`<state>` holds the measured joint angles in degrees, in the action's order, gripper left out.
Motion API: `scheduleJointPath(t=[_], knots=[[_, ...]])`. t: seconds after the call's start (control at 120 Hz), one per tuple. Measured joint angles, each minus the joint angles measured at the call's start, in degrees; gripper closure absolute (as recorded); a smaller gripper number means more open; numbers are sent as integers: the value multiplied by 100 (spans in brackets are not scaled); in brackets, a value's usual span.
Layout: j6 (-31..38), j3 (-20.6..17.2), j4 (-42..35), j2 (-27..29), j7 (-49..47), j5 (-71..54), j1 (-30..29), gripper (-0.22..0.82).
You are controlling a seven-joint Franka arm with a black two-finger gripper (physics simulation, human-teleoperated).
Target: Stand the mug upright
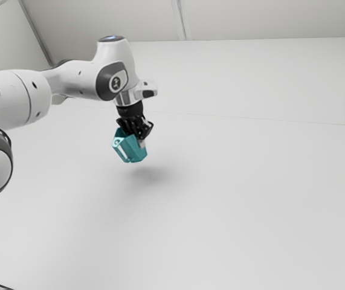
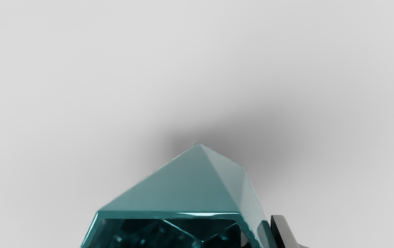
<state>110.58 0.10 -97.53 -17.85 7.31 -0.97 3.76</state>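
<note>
Holding: teal mug (image 1: 132,151), tilted, above the surface (image 1: 238,199)
My hand (image 1: 141,142): fingers (image 2: 284,232) nearly together, pinching the mug's wall

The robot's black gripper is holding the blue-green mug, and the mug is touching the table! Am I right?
Not quite: the mug isn't touching the table. The exterior view shows it up in the air, with its soft shadow on the tabletop below. The black gripper is indeed holding the blue-green mug.
</note>
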Motion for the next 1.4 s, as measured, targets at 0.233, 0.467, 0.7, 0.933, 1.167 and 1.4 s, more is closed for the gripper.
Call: scheduleJointPath(t=[0.233,0.467,0.7,0.933,1.167,1.4], knots=[[242,0,-205,-89,-129,-40,55,78],[379,0,-254,-231,-230,-54,74,78],[485,0,-260,-406,-301,-57,107,78],[568,-1,-254,-458,-307,-159,130,44],[529,-1,-213,-102,-287,-204,159,15],[140,3,-188,948,-285,-137,162,5]])
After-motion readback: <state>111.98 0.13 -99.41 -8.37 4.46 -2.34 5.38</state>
